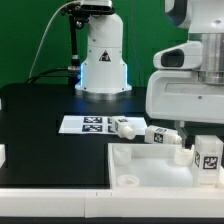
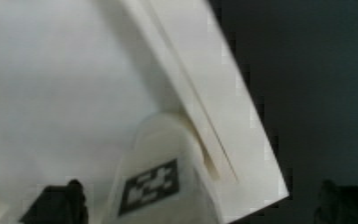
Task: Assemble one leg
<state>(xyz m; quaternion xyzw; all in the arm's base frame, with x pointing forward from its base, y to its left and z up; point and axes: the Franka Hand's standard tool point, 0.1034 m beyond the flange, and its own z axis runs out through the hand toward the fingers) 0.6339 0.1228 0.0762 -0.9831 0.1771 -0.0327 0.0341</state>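
A white leg with a black-and-white tag stands upright at the right end of the large white panel, at the exterior view's right. My gripper hangs right over it. In the wrist view the same leg lies between my two dark fingertips, with a gap showing on each side. My gripper is open and straddles the leg without gripping it. Two more legs lie on the black table behind the panel.
The marker board lies flat on the table behind the panel's left part. The robot base stands at the back. The panel has a round socket near its front edge. A small white object shows at the left edge.
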